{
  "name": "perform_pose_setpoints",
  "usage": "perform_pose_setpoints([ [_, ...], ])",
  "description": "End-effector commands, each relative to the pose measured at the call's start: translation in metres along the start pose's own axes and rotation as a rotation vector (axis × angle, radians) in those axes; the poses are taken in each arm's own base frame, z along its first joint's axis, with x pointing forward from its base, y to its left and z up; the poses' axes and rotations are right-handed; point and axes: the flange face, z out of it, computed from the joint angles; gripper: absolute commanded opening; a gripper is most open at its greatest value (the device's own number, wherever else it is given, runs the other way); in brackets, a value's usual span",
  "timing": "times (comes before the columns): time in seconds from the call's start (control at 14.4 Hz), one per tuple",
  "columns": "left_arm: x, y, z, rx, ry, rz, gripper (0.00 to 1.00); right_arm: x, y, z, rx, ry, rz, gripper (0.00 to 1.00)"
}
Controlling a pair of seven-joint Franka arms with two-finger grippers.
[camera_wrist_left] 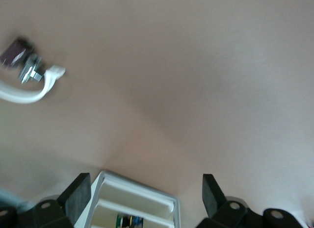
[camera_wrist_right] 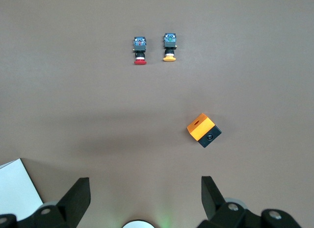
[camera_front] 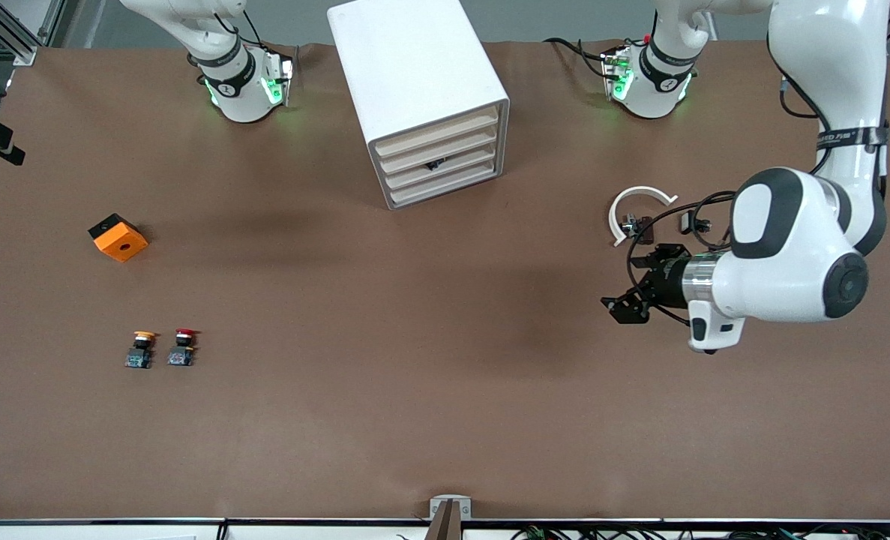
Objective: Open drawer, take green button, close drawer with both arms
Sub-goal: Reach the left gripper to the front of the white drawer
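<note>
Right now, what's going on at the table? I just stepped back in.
Nothing is held yet. The left tool hangs open over bare table toward the left arm's end, near a white ring clamp. The right tool is open too, high above the orange box. The cabinet has all four drawers shut; a yellow-capped button and a red-capped button lie beside each other.

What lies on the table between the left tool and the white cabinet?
Only bare brown table, as the front view shows, separates the open left tool from the white cabinet.
</note>
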Motion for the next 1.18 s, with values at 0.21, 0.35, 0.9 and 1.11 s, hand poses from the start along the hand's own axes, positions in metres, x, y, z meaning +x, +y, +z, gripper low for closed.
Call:
perform_pose_setpoints([
  [0.21, -0.018, 0.015, 0.089, 0.278, -0.101, -0.365, 1.00, -0.008, 0.002, -0.006, 0.009, 0.011, 0.015, 1.00],
  [0.35, -0.017, 0.022, 0.118, 0.320, -0.152, -0.540, 1.00, -0.008, 0.002, -0.008, 0.005, 0.015, 0.014, 1.00],
  [0.9, -0.004, 0.019, 0.237, 0.654, -0.251, -1.018, 1.00, -0.006, 0.006, -0.014, 0.001, 0.026, 0.011, 1.00],
  [1.11, -0.022, 0.021, 0.269, 0.735, -0.269, -1.056, 1.00, -0.004, 0.007, -0.012, 0.001, 0.024, 0.013, 1.00],
])
